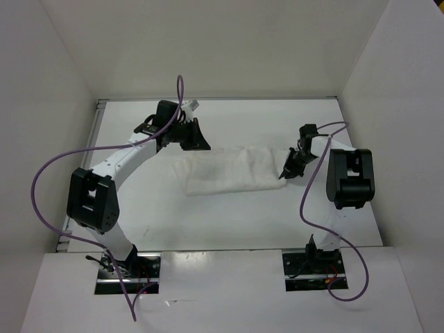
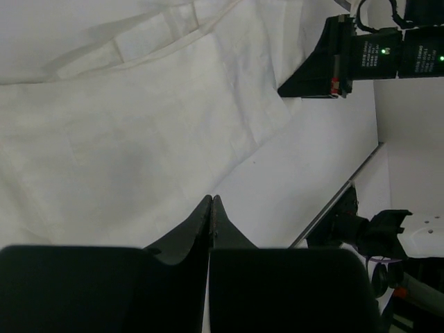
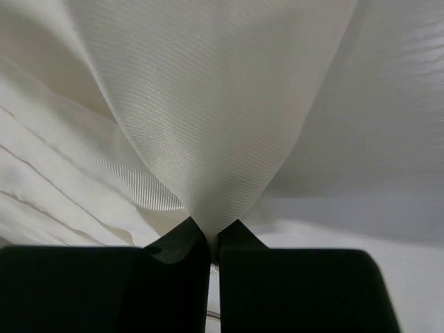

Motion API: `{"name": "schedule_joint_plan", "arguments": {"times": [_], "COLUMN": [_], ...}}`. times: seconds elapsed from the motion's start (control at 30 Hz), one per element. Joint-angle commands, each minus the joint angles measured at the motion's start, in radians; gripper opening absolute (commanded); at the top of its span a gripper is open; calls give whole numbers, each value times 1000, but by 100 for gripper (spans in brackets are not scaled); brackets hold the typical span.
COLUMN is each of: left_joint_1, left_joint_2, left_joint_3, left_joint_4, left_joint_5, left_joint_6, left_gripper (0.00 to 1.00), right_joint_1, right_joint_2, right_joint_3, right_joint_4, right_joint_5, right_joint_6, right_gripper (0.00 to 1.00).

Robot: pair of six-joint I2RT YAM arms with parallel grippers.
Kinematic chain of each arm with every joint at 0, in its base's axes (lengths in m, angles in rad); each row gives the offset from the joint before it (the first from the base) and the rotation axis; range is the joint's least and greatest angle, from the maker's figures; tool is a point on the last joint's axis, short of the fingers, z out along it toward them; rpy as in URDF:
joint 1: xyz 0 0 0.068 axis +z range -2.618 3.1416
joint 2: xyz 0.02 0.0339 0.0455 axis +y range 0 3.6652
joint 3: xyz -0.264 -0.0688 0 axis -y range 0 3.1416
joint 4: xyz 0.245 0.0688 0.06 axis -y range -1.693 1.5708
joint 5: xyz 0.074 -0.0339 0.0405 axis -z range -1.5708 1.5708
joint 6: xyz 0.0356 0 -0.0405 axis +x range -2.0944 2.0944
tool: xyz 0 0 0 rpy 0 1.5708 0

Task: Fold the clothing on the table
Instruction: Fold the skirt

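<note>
White thin fabric of the clothing (image 3: 208, 118) is pinched right between the right gripper (image 3: 211, 236) tips, tenting up from them. Over on the left gripper (image 2: 210, 207), jaws clenched above the cloth's edge, holding none of it. Past both, the rest lies flat on the table (image 2: 312, 159). Risk imo: that tiny pinch slips when lifted, or grabs one layer only.

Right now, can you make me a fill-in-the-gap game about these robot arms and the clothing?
1. The clothing on the table is coloured ____.
2. The right fingers are pinching the ____.
3. The left fingers are ____, with no gap between them.
4. The cables on both arms are coloured ____.
Missing words: white; clothing; shut; purple.
</note>
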Motion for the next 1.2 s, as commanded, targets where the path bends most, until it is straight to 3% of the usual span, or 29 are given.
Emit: {"name": "schedule_joint_plan", "arguments": {"times": [0.0, 0.13, 0.33, 0.67, 0.9, 1.17], "left_joint_1": [-25, -89, -163, -226, -235, -244], "left_joint_2": [52, 147, 316, 428, 469, 567], "left_joint_3": [46, 95, 184, 215, 204, 238], "left_joint_4": [14, -25, -119, -202, -129, -140], "left_joint_5": [101, 196, 132, -89, 27, -40], "left_joint_6": [55, 145, 222, 213, 164, 128], "left_gripper": [0, 0, 0, 0, 0, 0], "right_joint_1": [33, 54, 91, 91, 131, 220], "right_joint_2": [46, 35, 15, -29, -158, -265], "right_joint_3": [1, 1, 1, 19, 19, 105], "right_joint_4": [33, 33, 24, 24, 13, -45], "right_joint_5": [-32, -9, 0, -47, -122, -185], "right_joint_6": [-14, -14, -14, -23, -32, -23], "right_gripper": [0, 0, 0, 0, 0, 0]}}
